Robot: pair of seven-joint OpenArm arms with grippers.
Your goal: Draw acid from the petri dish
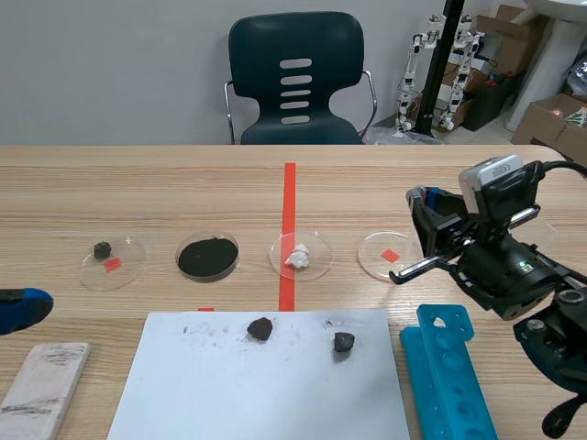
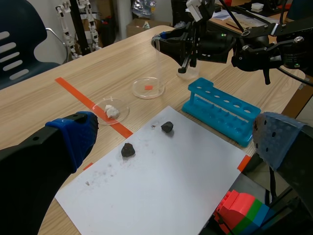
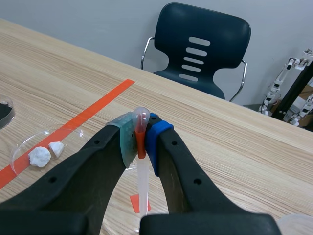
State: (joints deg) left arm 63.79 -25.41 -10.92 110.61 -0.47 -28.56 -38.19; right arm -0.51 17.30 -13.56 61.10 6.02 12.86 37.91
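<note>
Pipette [image 3: 142, 181] sits clamped in right hand [image 3: 141, 138], tip over petri dish [image 1: 390, 254]; left hand [image 2: 178, 139] raised, fingers apart.

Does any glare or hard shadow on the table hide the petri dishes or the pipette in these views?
Scene view: even light, soft shadows; the clear petri dish shows only a faint rim. Right wrist view: no glare on the pipette in the right gripper. Left wrist view: the white paper is bright, not glaring.

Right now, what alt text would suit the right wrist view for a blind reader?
The right gripper pinches a plastic pipette, tip down over a wooden table. Beside it, a petri dish holds white lumps; a dark chair stands beyond.
</note>
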